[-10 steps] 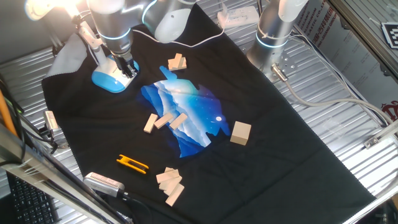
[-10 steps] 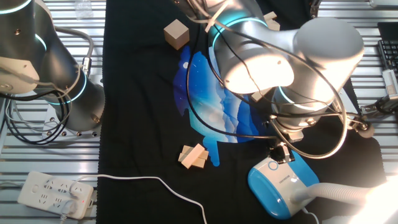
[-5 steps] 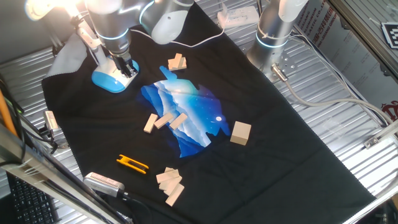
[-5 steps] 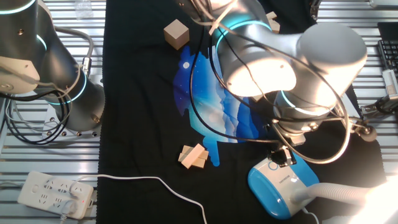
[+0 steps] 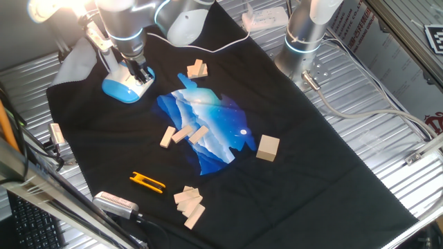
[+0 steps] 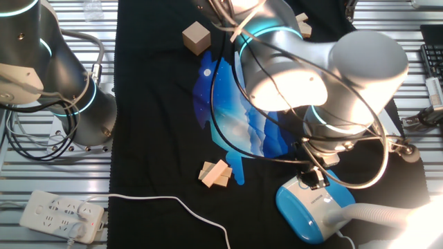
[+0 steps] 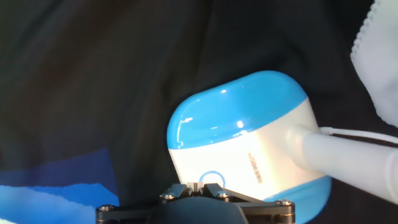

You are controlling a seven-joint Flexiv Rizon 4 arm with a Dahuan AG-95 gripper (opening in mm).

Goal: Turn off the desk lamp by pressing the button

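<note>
End effector (image 7: 196, 185) sits low over the near edge of the lamp (image 7: 239, 140), at the lamp's white top face. In the hand view the two fingertips meet at a thin seam, pressed together, nothing between them. Their tips rest right at the button (image 7: 211, 179), a small ringed circle on the white face, partly covered by the fingers.

One fixed view: lamp base (image 5: 123, 87) at the far left corner of the black cloth (image 5: 311, 152) on the desk (image 5: 387, 131); end effector (image 5: 140, 75) down on its right side. Lamp head (image 5: 52, 10) glows bright at the upper left.

Other fixed view: lamp base (image 6: 311, 211) at lower right, end effector (image 6: 313, 181) on its upper edge; button partly hidden here.

Wooden blocks (image 5: 181, 134) lie scattered mid-cloth, a single cube (image 5: 268, 147) well apart to the right. Yellow clip (image 5: 147, 182) near the front edge.
</note>
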